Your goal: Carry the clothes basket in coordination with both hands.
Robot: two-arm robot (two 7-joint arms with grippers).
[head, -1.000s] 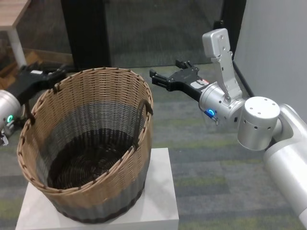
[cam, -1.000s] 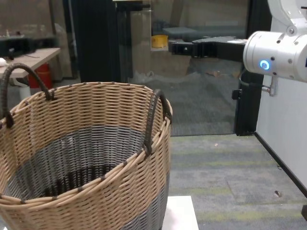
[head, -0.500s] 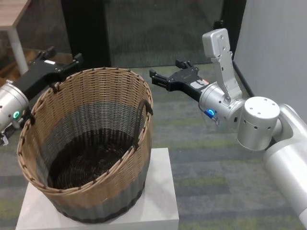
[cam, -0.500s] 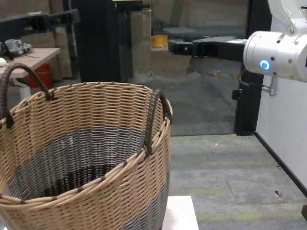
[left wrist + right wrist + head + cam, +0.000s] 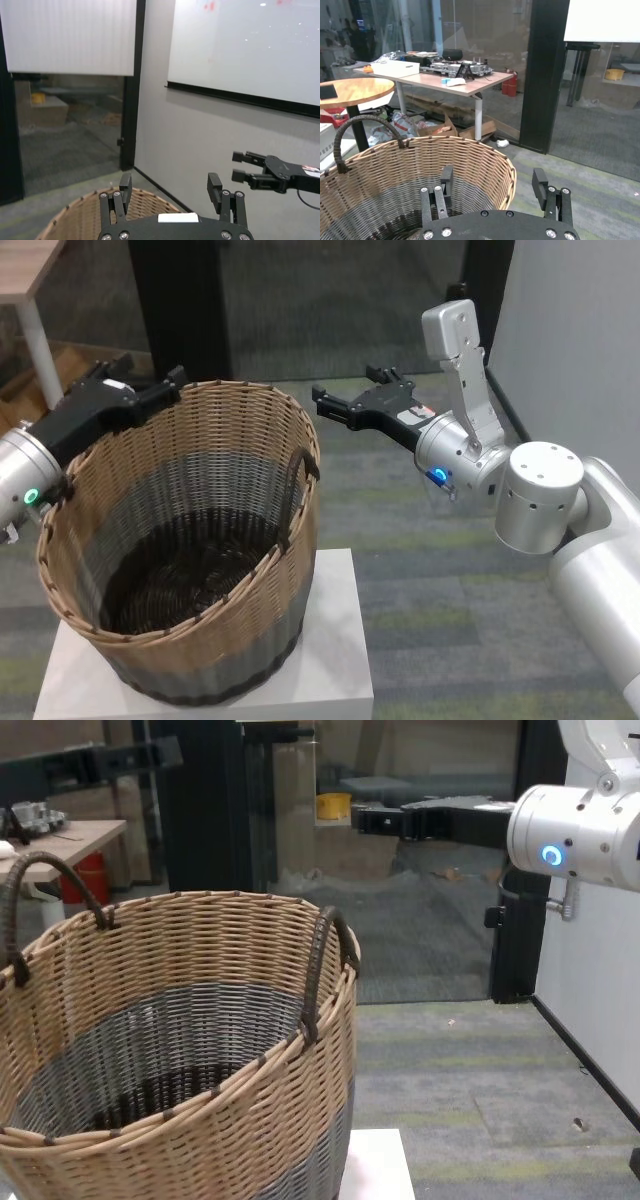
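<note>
**Basket and both pincers: stock on hand**

Item 1. Basket (image 5: 190,540): large, round, woven; tan upper band, grey middle band, dark brown base. It stands on a white table (image 5: 330,660), tilted a little toward my left. Two dark loop handles: one on my right side of the rim (image 5: 300,475), one on my left side (image 5: 45,890).

Item 2. My left pincer (image 5: 140,390): black, fingers spread, pinching nothing. It hangs in the air just above the basket's far left rim; I cannot tell whether it touches the weave. In its own wrist view the two fingers (image 5: 215,186) stand apart above the tan rim.

Item 3. My right pincer (image 5: 345,405): black, fingers spread, pinching nothing. It hangs beside the basket on my right, higher than the rim and clear of it. A blue light ring (image 5: 437,477) glows on its arm.

Item 4. Floor (image 5: 450,590): grey-green carpet.
</note>
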